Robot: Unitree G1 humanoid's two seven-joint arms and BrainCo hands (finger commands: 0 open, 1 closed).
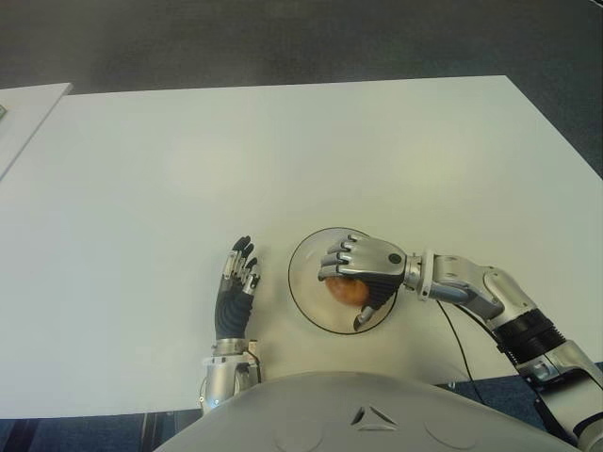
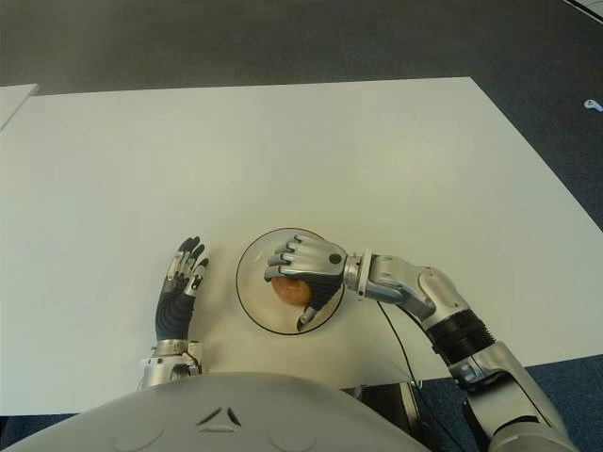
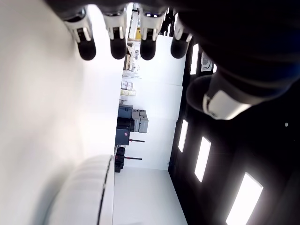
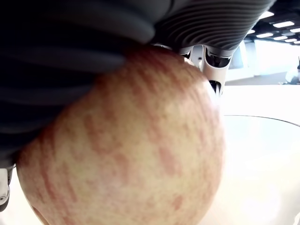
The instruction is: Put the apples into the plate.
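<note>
White worktop (image 1: 283, 151) is carrying the plate (image 1: 303, 282), where the apple (image 1: 345, 291) is being released by the right hand (image 1: 363, 273); released abruptly, it could be rolled off the shallow rim, while the left hand (image 1: 236, 287) is being held open nearby.

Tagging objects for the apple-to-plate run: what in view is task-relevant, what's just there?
In the job:
- apple, in the plate, right hand opening to let it go
- plate, under that hand

Just there:
- left hand, open, idle left of the plate
- white table
- second table edge, far left
- cable by the right arm
</note>
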